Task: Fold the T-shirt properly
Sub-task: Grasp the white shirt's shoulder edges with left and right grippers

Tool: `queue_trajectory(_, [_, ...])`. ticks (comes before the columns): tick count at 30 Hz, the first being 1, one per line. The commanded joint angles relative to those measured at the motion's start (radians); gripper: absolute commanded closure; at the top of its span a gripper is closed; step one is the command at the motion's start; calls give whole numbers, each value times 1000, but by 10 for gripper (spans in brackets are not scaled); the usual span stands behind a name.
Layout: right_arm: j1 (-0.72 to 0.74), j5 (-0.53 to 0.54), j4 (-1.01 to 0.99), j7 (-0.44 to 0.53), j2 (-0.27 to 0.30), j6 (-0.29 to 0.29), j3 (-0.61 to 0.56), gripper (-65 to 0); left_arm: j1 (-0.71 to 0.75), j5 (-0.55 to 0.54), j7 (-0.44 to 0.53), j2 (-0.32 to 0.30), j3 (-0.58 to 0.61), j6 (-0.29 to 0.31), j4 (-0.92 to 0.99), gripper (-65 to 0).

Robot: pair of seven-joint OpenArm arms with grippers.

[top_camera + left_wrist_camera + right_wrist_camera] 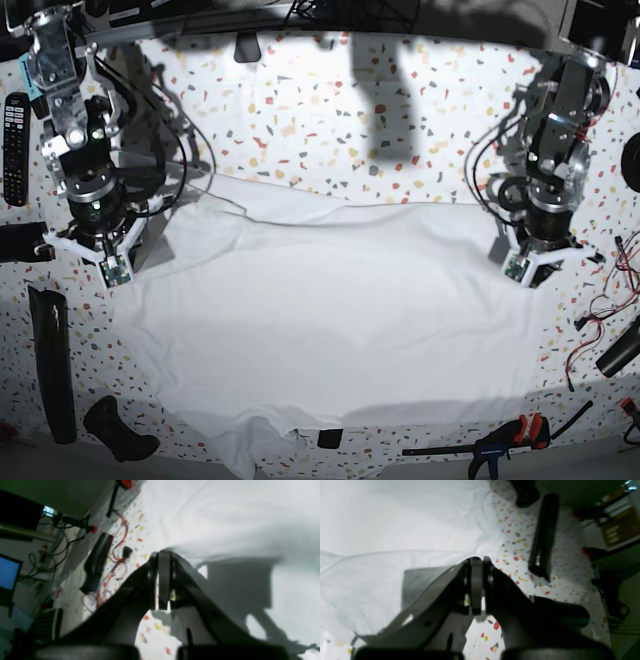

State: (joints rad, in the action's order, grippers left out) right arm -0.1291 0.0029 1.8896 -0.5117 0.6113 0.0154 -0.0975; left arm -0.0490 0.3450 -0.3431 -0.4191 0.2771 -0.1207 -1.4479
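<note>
The T-shirt (pixel 340 320) is spread broad and white over the speckled table (pixel 300 120), with one edge lifted between the two arms. The left hand (pixel 520 272) is closed on the cloth near one end of that edge, and the right hand (pixel 118 270) is closed on it near the other end, the two standing well apart. From the left wrist, the fabric runs away from the closed fingertips to one side, sweeping upward in a smooth fold; beneath it lies more of the shirt, darkened by shadow. From the right wrist, the held edge stretches off to the other side in a long shallow curve, with a shaded layer under it as well. In the base view the raised edge sags slightly between the hands, and most of the shirt hangs or lies on the lower side of them, while a strip of white cloth shows beyond, toward the upper part of the table. A loose bit of cloth juts out at the bottom, near a black and red clamp (pixel 495 440) standing off to its right.
</note>
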Motion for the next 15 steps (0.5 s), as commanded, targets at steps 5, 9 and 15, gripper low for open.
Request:
queue_trajectory(5, [116,67,-97,47,14,51,-2,0,-116,12,68,-13,-8,-18,150,0])
queue_trajectory(9, [206,129,-183,63,12,115,-30,0,-173,10,122,-13,-8,-18,272,0])
queue_trajectory(15, [353,131,-296,66,12,129,-153,0,-233,-33,162,-13,-8,-18,406,0])
